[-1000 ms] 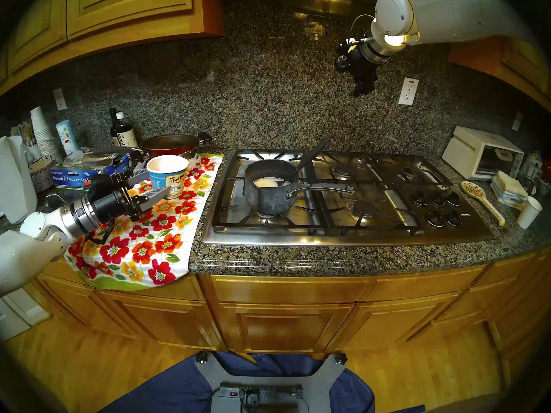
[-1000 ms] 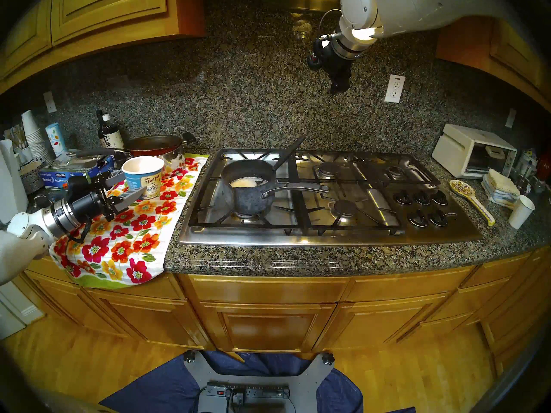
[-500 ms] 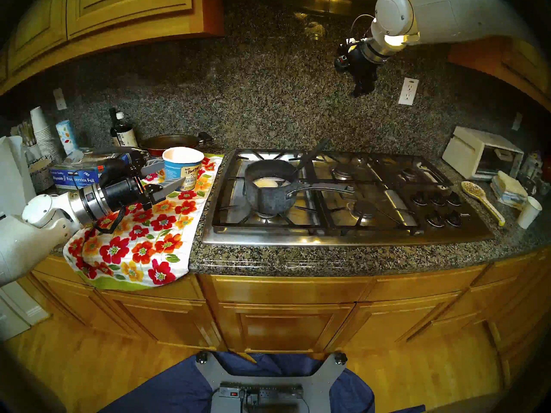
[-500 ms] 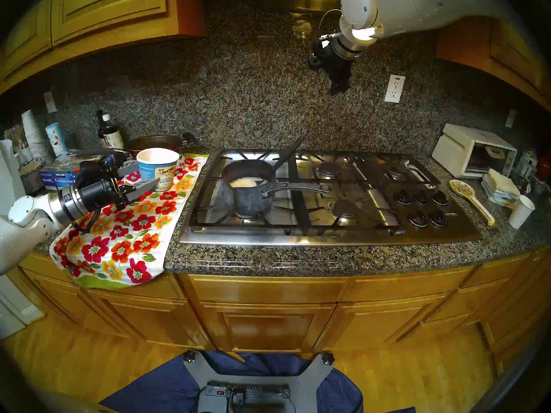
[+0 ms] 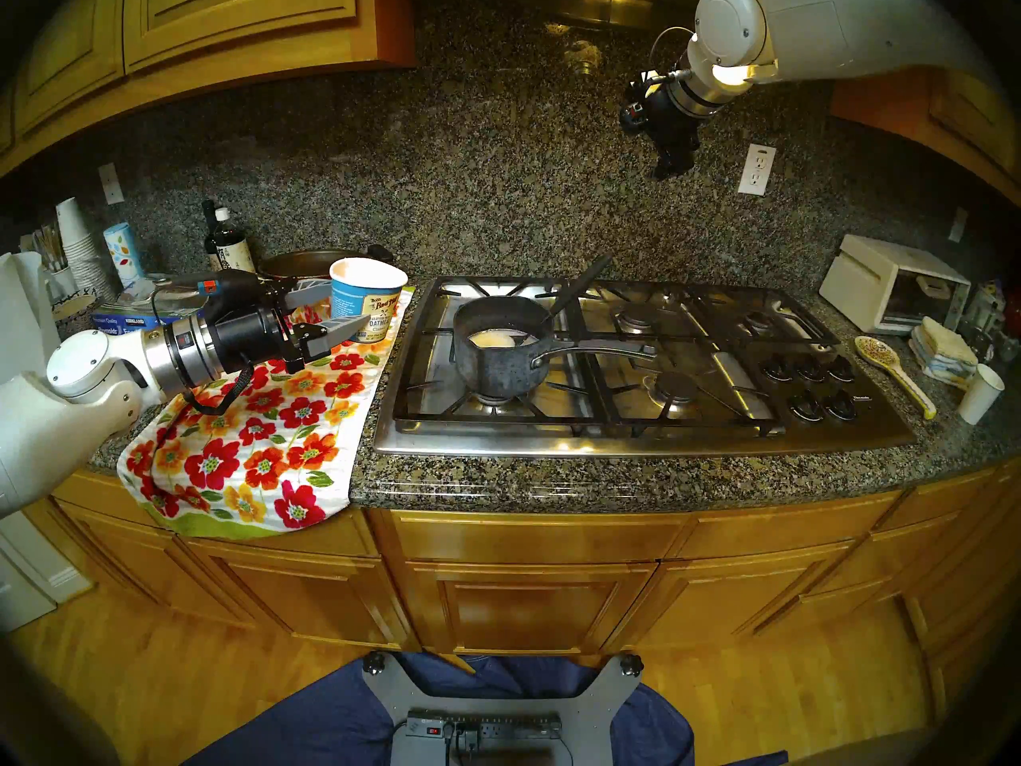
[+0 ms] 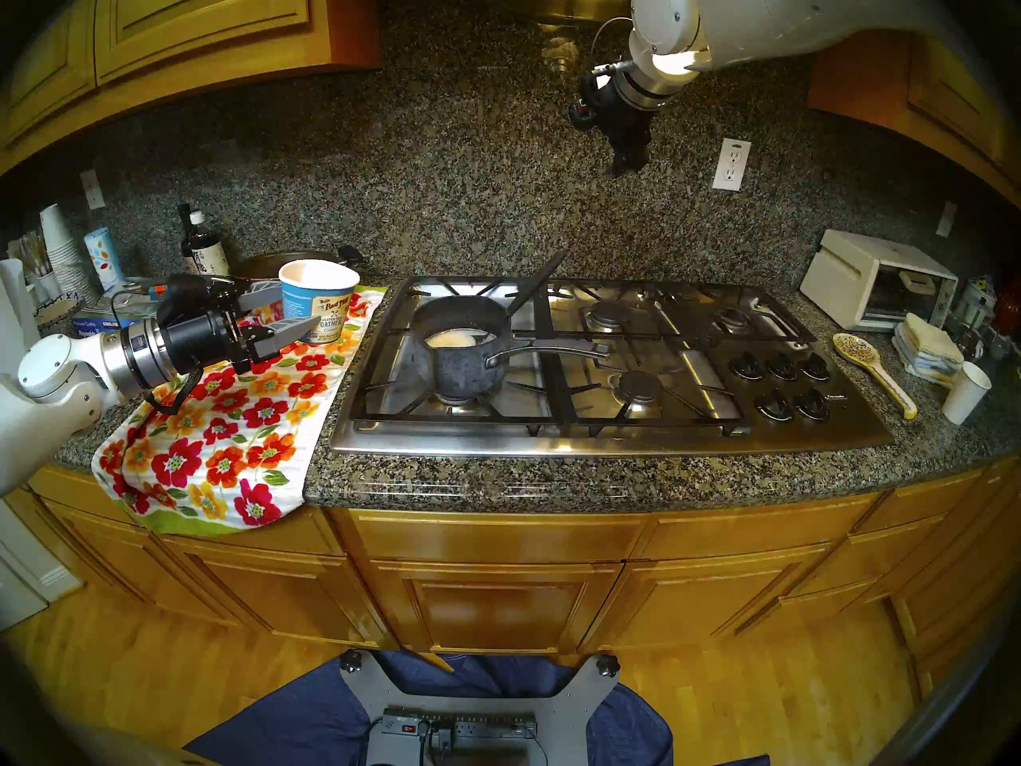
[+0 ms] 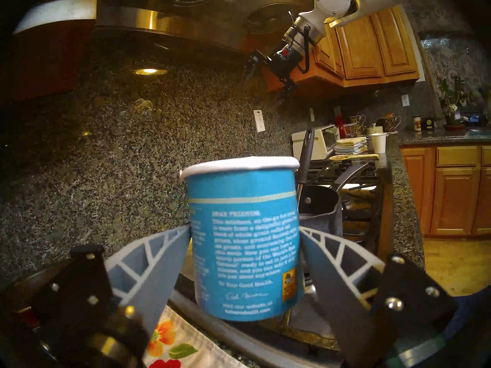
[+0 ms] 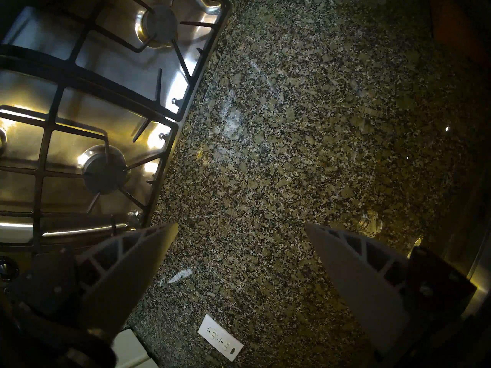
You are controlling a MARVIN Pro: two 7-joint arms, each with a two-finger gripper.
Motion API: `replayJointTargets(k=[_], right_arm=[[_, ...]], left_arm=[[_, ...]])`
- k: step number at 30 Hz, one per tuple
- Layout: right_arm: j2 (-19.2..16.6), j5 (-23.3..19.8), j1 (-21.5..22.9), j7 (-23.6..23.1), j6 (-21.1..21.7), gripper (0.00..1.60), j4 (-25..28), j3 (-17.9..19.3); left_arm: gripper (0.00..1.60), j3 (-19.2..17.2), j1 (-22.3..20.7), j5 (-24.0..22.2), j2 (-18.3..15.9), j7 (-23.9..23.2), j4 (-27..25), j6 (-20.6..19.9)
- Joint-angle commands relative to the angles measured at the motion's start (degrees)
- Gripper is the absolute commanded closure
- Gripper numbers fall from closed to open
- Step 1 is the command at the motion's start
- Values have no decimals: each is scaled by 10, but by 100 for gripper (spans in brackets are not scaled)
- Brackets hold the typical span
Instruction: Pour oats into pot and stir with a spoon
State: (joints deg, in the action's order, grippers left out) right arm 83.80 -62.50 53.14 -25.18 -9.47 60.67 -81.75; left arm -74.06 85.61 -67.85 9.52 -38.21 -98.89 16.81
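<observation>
My left gripper (image 5: 349,306) is shut on the blue oatmeal cup (image 5: 369,306) and holds it upright above the floral towel, just left of the stove. The cup fills the left wrist view (image 7: 244,237), clamped between both fingers (image 7: 170,258). Its inside looks pale; I cannot see the oats. The dark grey pot (image 5: 505,361) sits on the front left burner and holds a pale yellowish patch. The black-handled spoon (image 5: 580,284) leans in the pot. My right gripper (image 5: 666,170) hangs open and empty high over the back of the stove (image 8: 241,224).
The floral towel (image 5: 265,439) covers the counter left of the stove (image 5: 635,433). Behind the cup are a red pan (image 5: 298,263), a foil box (image 5: 119,324) and a bottle (image 5: 226,242). At the right lie a ceramic spoon (image 5: 895,372), a white paper cup (image 5: 980,392) and a toaster oven (image 5: 895,284).
My left gripper has lifted the oatmeal cup off the towel and carried it up and to the right, toward the stove. The right arm has not moved.
</observation>
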Motion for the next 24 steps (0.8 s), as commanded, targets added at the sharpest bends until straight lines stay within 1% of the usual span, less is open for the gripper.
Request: replayJointTargets(k=[1, 8, 12, 14, 17, 18, 19, 20, 21, 22, 23, 24], right_arm=[[-1, -1, 21, 6, 4, 0, -18, 1], [-1, 0, 21, 6, 4, 0, -18, 2], [-2, 0, 21, 6, 4, 0, -18, 2], [-2, 0, 21, 6, 4, 0, -18, 2], [-2, 0, 21, 6, 4, 0, -18, 2], [-2, 0, 21, 6, 4, 0, -18, 2], [-2, 0, 21, 6, 4, 0, -18, 2], [-2, 0, 21, 6, 4, 0, -18, 2], [-2, 0, 21, 6, 4, 0, -18, 2], [-2, 0, 21, 6, 4, 0, -18, 2], [-2, 0, 21, 6, 4, 0, -18, 2], [-2, 0, 21, 6, 4, 0, -18, 2]], left_arm=[[46, -18, -51, 12, 16, 14, -31, -30], [52, -11, -77, 41, 35, 20, -53, -78], [52, -9, -97, 61, 44, 22, -65, -111], [51, -9, -101, 63, 46, 23, -68, -117], [53, -7, -120, 75, 56, 23, -74, -145], [52, -19, -110, 76, 57, 24, -78, -152], [51, -6, -130, 77, 63, 22, -76, -164], [53, -17, -121, 82, 64, 24, -81, -171], [52, -6, -139, 84, 69, 22, -80, -182], [52, -16, -130, 84, 71, 22, -85, -192], [54, -13, -138, 86, 74, 21, -85, -199], [55, -18, -136, 85, 75, 19, -88, -209]])
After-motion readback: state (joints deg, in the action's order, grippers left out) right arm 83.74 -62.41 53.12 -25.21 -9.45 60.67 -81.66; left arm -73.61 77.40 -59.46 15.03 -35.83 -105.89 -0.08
